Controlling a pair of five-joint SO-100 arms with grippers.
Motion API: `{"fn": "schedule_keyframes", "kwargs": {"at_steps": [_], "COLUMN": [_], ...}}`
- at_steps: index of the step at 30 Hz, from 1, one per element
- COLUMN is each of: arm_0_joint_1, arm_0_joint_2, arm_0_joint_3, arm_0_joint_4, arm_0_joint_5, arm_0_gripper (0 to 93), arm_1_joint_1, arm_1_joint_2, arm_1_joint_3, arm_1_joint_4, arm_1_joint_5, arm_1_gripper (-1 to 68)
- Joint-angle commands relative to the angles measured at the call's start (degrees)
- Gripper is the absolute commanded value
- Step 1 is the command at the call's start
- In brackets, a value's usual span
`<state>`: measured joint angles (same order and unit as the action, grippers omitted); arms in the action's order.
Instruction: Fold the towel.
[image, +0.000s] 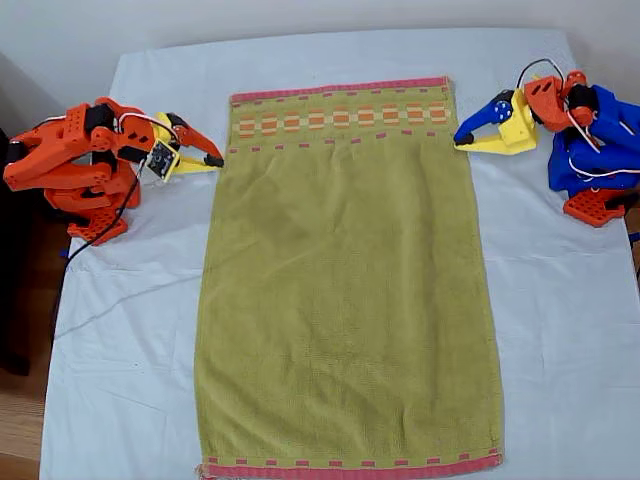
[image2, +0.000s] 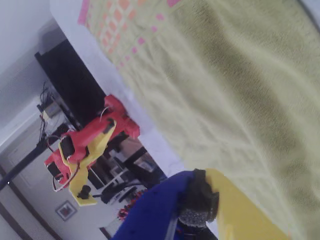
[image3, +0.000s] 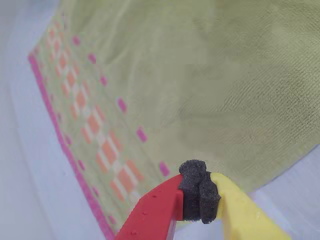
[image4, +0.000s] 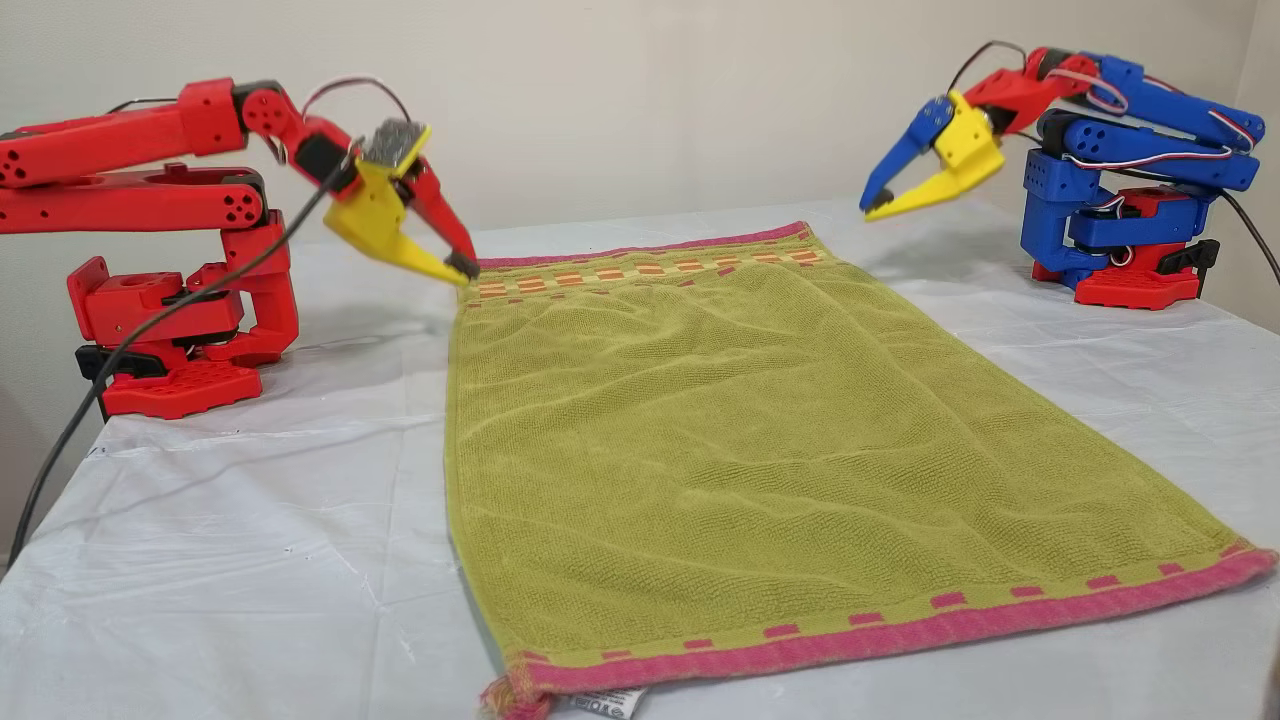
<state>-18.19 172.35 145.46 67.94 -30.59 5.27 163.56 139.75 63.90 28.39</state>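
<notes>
The large olive-green terry towel with pink-red end hems and an orange-and-cream checked band lies flat and unfolded on the counter, which is covered by a pale white-blue sheet. Its long axis runs from the checked-band end, between the two arms, away to the far hem where a small white tag peeks out.

My first claw, blue and yellow, hangs just off the towel's long edge beside the checked band, tips aimed inward at that corner but apart from the cloth. Its tips look clenched together on nothing. My second claw, red and yellow, mirrors it at the opposite long edge of the towel, also beside the band, its black foam tips pressed together and empty, just clear of the cloth.

Each claw is nearest its own band-end corner, and both arms are crouched low, reaching in toward the towel. I judge the coming move needs both claws to release, drop onto those corners, and carry them along the towel's length toward the tagged hem.
</notes>
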Motion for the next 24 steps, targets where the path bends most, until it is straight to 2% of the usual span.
{"fn": "schedule_keyframes", "kwargs": {"at_steps": [1,4,8,13,17,19,20,21,24], "arm_0_joint_1": [-2.37,-3.96,-6.86,-7.56,-7.65,-7.21,-7.38,-7.91,-8.88], "arm_0_joint_2": [-11.07,-21.62,-36.12,-46.76,-60.56,-65.21,-67.59,-72.07,-75.85], "arm_0_joint_3": [-15.03,-23.55,-37.27,-51.94,-68.38,-74.44,-77.43,-83.06,-86.84], "arm_0_joint_4": [3.69,7.65,18.28,25.4,36.74,40.34,42.45,47.99,50.54], "arm_0_joint_5": [-5.36,-11.16,-18.98,-23.64,-24.52,-25.14,-26.72,-29.09,-29.0], "arm_0_gripper": [0.1,0.1,0.1,0.1,1.2,9.3,22.8,27.7,25.5], "arm_1_joint_1": [-2.64,-2.64,0.62,3.34,4.22,4.48,4.57,4.92,6.06], "arm_1_joint_2": [-29.79,-39.11,-47.64,-56.25,-68.73,-73.04,-74.18,-75.59,-77.61], "arm_1_joint_3": [-29.88,-41.75,-56.34,-72.6,-94.04,-101.51,-103.54,-105.82,-108.63], "arm_1_joint_4": [3.25,6.59,15.91,27.16,38.5,39.11,39.11,39.11,39.11], "arm_1_joint_5": [-1.58,-0.44,8.96,14.33,15.47,15.47,15.03,14.59,13.62], "arm_1_gripper": [0.0,0.0,0.7,6.9,6.7,6.5,6.5,6.4,6.3]}}
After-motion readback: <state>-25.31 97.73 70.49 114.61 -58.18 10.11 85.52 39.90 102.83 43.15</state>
